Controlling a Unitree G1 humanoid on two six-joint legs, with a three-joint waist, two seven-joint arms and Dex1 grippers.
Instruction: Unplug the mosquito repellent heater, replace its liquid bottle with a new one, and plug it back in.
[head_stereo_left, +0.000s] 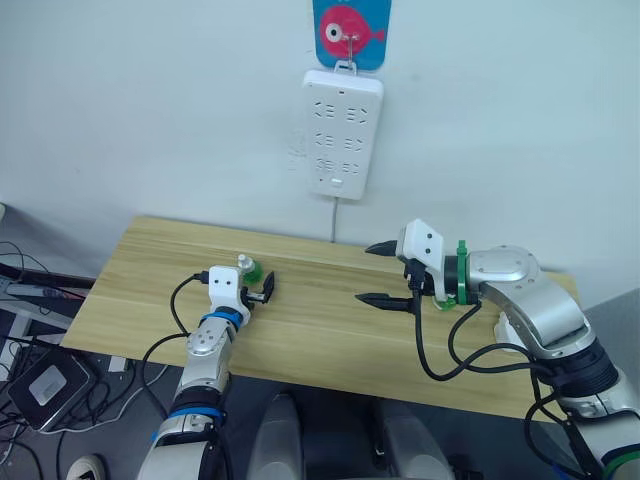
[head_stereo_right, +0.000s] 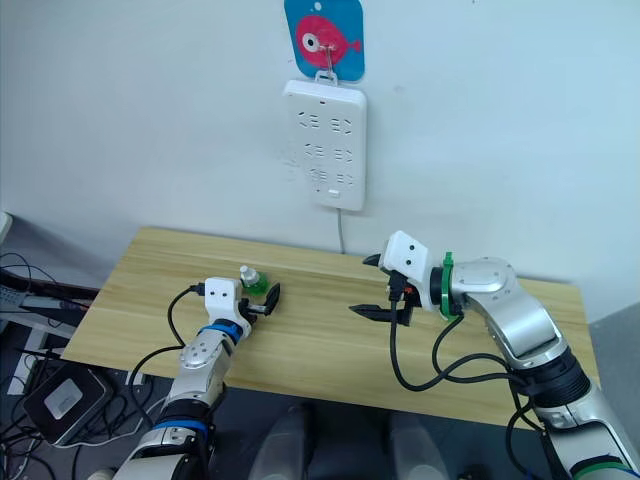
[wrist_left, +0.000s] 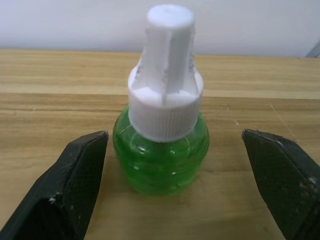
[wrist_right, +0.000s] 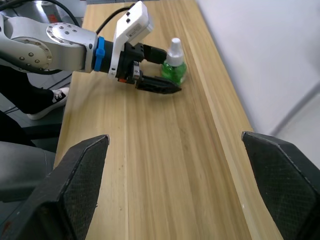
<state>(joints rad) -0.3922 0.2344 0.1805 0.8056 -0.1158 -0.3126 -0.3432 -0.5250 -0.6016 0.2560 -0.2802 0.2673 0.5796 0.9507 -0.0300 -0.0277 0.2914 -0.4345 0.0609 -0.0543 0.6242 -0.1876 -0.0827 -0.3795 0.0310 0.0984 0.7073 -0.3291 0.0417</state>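
capped green bottle (wrist_left: 161, 142) between open left end effector (wrist_left: 175, 185) fingers.

Two silver-grey metal robot arms with white wrist housings, black pointed fingers and looping black cables; blue bands on the left arm (head_stereo_left: 213, 340), green on the right arm (head_stereo_left: 525, 300).

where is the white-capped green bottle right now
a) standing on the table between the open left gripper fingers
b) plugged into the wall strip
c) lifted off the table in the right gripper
a: the capped bottle stands upright on the table, with the left gripper open around it, fingers apart from its sides.
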